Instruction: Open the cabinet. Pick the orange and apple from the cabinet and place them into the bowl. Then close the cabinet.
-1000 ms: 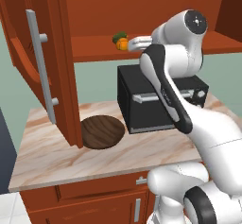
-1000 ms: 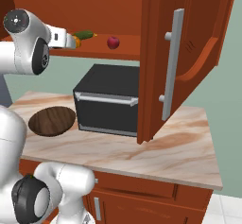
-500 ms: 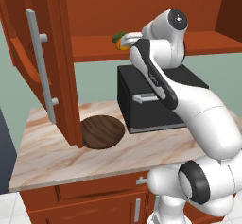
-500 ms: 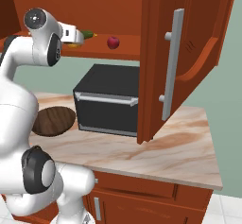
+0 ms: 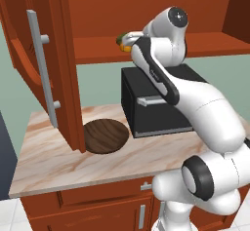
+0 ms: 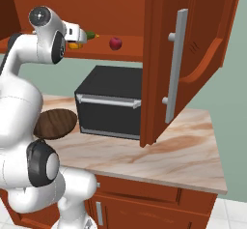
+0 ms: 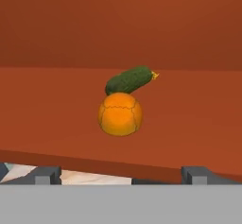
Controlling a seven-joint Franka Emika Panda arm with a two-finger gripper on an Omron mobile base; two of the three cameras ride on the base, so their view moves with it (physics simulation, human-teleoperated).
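Standing open: cabinet, both doors swung wide, grey bar handles facing out. Below shelf, black microwave on marble counter. Bowl on counter, just left of microwave. Gripper raised at shelf edge, spread wide, grasping nothing, aimed at orange. Green vegetable touching orange from behind. Apple on shelf, apart, further right.

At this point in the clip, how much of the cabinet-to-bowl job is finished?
Done: the cabinet doors stand open. In hand: the open tool is lined up on the orange, on the shelf in front of a green vegetable, not yet gripped. Left: both the orange and the apple must go into the bowl, then the doors get closed.
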